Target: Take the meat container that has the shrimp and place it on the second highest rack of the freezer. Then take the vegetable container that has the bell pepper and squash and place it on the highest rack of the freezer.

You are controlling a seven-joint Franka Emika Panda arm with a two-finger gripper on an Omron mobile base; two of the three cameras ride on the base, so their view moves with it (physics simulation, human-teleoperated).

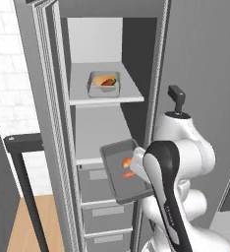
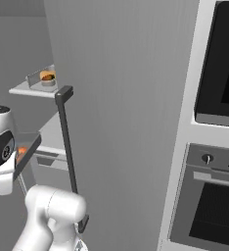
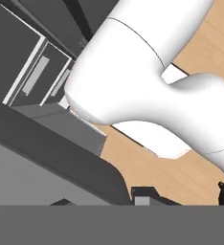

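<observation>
Shrimp tray (image 1: 118, 173) overhanging lower shelf edge (image 1: 90, 161), vegetable container (image 1: 103, 83) above

Glossy white rounded arm shell (image 1: 186, 142) w/ black band running along one link (image 1: 167, 197); black circular joint cap on white housing (image 2: 1, 147); smooth, surfaces with markings on the black parts.

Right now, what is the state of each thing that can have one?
freezer: door open
highest rack: holds the vegetable container
vegetable container: upright, with bell pepper and squash inside
shrimp tray: tilted, half out over the second rack
drawers: closed
jaws: cannot tell
</observation>
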